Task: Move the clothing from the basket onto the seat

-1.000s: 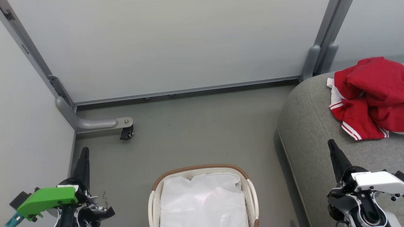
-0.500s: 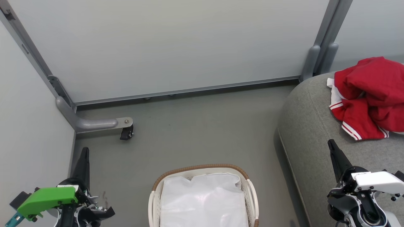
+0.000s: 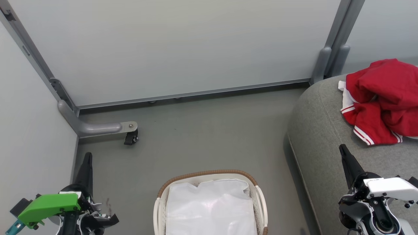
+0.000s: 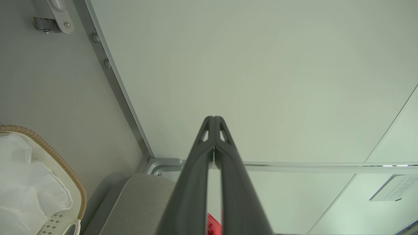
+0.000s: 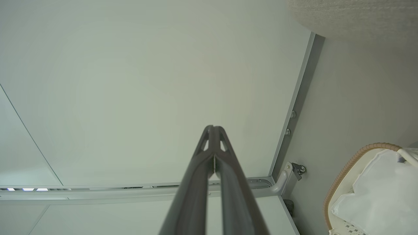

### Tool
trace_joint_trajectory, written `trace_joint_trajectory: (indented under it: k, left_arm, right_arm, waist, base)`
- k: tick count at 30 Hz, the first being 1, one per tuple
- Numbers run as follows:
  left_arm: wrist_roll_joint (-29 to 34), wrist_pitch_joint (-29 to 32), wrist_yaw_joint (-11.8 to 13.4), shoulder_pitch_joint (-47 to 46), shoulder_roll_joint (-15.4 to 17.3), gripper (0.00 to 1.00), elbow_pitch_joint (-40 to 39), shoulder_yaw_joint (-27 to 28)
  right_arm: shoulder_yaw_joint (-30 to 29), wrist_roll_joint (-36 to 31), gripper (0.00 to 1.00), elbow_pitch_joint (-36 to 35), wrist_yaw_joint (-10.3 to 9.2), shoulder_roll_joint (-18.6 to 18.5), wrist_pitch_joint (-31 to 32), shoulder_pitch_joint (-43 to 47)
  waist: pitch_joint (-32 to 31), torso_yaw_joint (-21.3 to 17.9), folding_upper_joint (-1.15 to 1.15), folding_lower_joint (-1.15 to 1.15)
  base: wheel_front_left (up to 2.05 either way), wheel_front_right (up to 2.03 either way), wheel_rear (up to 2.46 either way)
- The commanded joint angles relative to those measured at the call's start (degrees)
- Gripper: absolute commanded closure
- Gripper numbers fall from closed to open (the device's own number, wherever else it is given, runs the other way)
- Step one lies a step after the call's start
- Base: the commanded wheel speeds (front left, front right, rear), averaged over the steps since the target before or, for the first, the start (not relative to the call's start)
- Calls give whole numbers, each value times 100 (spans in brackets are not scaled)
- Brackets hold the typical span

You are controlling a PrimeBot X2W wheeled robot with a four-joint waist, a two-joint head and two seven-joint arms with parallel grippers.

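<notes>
The red clothing with white stripe trim lies crumpled on the grey seat at the right; a sliver of red clothing shows far beyond my left fingers. The white basket with its brown woven rim stands on the floor at bottom centre, holding just its white liner. My left gripper is shut at the lower left, beside the basket and holding nothing. My right gripper is shut over the seat's front part, below the clothing and apart from it. Both show tips pressed together: left gripper, right gripper.
Grey partition panels wall in the floor behind and to the left. A panel foot with a black caster juts onto the floor at the left. Open grey floor lies between the basket, the panels and the seat.
</notes>
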Motion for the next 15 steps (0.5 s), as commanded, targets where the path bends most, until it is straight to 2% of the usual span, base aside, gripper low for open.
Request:
trace_joint_trajectory:
  k: [1,15]
  left_arm:
    - [-18,20,-35,-60,31,100,-8,10]
    - [-18,19,-35,-60,31,100,-8,10]
  right_arm:
    - [-11,20,100,-16,0,-36,7,58]
    - [-11,20,100,-16,0,-36,7,59]
  waist:
    - [0,0,0,0]
    - [0,0,0,0]
  base:
    - [0,0,0]
    - [0,0,0]
